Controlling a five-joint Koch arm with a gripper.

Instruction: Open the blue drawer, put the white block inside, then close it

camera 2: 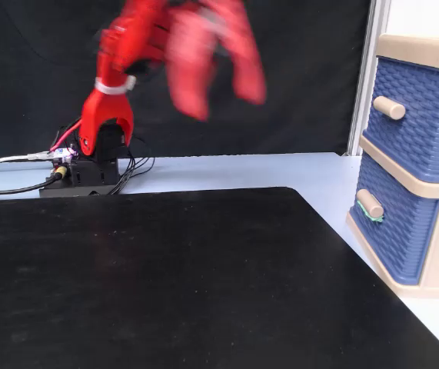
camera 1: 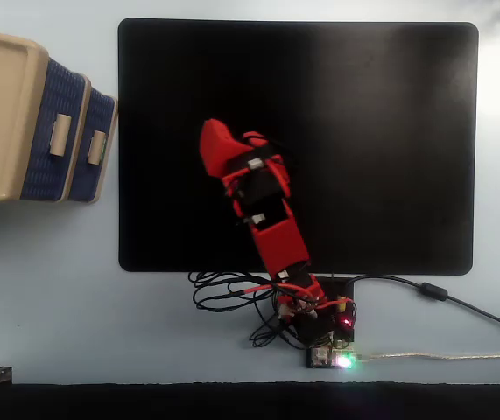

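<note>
The blue drawer is the smaller-looking front in the beige cabinet at the left edge; a fixed view from table level shows it as the lower drawer, and it looks closed. My red gripper hangs blurred high above the black mat, jaws apart, nothing between them. From above, the gripper is over the mat's left-centre, well right of the cabinet. The white block is out of view in both fixed views.
A larger-looking blue drawer sits beside it, the upper drawer of the cabinet. A black mat covers most of the table. The arm's base and cables lie at the near edge.
</note>
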